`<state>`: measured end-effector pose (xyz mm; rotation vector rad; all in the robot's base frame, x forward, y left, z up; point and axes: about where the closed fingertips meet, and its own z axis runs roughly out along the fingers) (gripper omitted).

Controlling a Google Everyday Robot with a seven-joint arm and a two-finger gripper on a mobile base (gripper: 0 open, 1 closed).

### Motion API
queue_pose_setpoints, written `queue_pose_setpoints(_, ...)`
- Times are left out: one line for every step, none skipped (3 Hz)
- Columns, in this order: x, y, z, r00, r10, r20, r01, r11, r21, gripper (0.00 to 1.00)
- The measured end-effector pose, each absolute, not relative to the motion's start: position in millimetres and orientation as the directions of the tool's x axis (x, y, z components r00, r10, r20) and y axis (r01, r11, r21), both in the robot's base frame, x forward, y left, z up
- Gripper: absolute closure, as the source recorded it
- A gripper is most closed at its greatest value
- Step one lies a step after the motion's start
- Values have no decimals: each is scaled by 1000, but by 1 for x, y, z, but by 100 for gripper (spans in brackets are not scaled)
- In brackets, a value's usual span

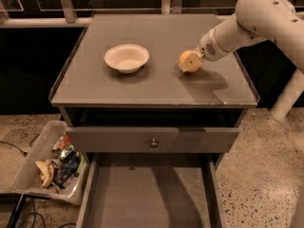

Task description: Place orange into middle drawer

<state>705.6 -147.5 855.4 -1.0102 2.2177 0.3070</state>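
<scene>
The orange is on the right half of the cabinet top, just at or above its surface. My gripper comes in from the right on a white arm and is shut on the orange, with a pale finger covering its right side. The middle drawer is pulled out wide at the bottom of the view, showing a bare grey floor and thin side walls.
A cream-white bowl sits on the left half of the top. A drawer with a small round knob is slightly out above the open drawer. A clear bin of trash stands on the floor at the left.
</scene>
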Motion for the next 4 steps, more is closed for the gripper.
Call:
queue_pose_setpoints(692, -155, 873, -444, -593, -671, -752, 654, -81, 100)
queue_pose_setpoints(662, -164, 904, -380, -611, -694, -781, 614, -113, 100)
queue_pose_setpoints(623, -176, 931, -306, -640, -705, -798, 577, -177, 100)
queue_pose_setpoints(581, -190, 944, -263, -661, -702, -795, 561, -230, 100)
